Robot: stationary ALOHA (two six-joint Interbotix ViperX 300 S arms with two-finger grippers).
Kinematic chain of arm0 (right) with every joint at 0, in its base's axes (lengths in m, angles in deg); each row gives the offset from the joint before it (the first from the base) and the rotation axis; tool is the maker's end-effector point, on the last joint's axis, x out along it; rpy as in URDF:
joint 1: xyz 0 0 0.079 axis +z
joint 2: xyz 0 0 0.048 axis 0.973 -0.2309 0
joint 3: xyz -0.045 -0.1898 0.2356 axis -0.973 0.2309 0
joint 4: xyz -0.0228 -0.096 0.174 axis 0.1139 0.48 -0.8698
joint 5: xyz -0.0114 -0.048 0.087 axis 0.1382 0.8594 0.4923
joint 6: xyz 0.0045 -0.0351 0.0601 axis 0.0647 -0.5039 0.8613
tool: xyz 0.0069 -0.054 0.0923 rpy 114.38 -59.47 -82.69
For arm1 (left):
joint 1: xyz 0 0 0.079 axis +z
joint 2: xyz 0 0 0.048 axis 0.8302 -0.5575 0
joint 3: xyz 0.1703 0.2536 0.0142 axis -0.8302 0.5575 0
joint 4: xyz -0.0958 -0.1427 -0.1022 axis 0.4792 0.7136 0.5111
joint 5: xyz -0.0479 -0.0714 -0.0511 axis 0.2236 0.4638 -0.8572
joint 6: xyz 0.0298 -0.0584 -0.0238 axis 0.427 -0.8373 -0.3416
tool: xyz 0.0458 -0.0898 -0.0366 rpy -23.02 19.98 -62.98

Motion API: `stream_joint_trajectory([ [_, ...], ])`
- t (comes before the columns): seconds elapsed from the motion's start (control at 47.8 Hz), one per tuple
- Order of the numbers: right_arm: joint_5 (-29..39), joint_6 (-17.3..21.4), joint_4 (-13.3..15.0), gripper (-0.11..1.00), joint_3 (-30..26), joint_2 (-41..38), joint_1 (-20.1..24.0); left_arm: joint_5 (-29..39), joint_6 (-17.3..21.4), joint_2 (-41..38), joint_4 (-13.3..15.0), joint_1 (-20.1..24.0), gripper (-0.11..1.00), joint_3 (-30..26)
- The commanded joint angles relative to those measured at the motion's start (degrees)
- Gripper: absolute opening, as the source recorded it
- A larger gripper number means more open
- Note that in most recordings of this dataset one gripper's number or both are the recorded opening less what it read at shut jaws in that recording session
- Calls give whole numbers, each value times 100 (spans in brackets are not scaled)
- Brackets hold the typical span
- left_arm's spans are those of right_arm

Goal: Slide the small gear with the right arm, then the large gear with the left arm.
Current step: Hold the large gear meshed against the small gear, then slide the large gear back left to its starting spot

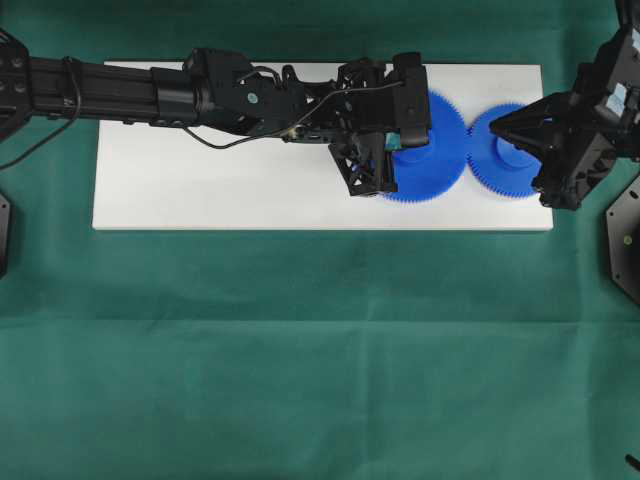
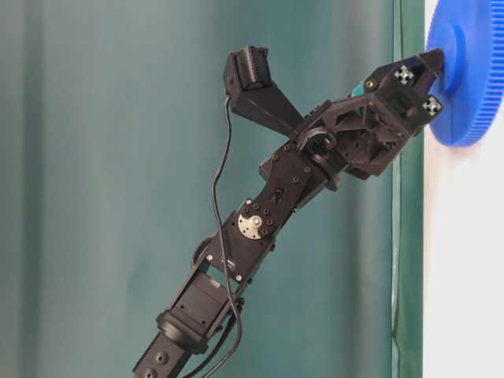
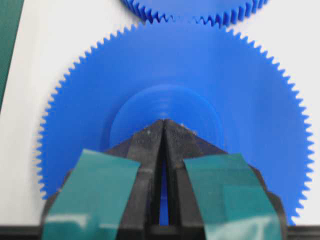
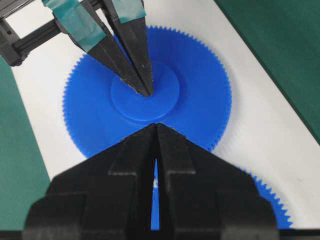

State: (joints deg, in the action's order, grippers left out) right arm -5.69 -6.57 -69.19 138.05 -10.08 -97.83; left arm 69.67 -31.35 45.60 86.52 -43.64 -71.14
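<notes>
The large gear (image 1: pixel 445 150) lies on the white board (image 1: pixel 250 180), and its teeth mesh with the small gear (image 1: pixel 497 172) to its right. My left gripper (image 1: pixel 412 143), marked with teal-green tape, is shut, its tips set at the centre of the large gear's raised hub (image 3: pixel 165 102). The right wrist view shows those fingertips (image 4: pixel 144 90) on the hub. My right gripper (image 1: pixel 491 122) is shut and points left over the small gear (image 4: pixel 272 200), near where the gears meet. The left gripper (image 2: pixel 435 61) meets the large gear (image 2: pixel 472 79) in the table-level view.
The board lies on a green cloth (image 1: pixel 320 350). Its right edge (image 1: pixel 548 150) is close behind the small gear. The left arm (image 1: pixel 150 95) stretches along the board's far side. A black base plate (image 1: pixel 622 240) sits at the right.
</notes>
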Motion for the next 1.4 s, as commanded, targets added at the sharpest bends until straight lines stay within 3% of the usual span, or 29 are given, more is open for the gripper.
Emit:
stream_joint_trajectory([
  [0.0, -53, 0, 18, 50, -53, 9, 9, 105, 9, 44, -9, -62, 0, 35],
  [0.335, -53, 0, 18, 50, -53, 9, 0, 176, 0, 97, 0, -62, 0, 132],
  [0.607, -26, 18, 0, 50, -53, 9, 9, 176, -53, 404, 0, 62, 0, 747],
  [0.753, -26, 88, -9, 50, -62, 9, 18, 79, -167, 650, 18, 193, 0, 1468],
  [1.005, -18, 176, -9, 50, -70, 9, 88, -422, -844, 1239, 18, 642, 0, 3217],
  [1.193, -18, 185, -18, 50, -114, 9, 149, -747, -1266, 2013, 18, 993, 0, 4544],
  [1.381, -26, 185, -18, 50, -132, 0, 167, -782, -1380, 2962, 26, 1187, 0, 5502],
])
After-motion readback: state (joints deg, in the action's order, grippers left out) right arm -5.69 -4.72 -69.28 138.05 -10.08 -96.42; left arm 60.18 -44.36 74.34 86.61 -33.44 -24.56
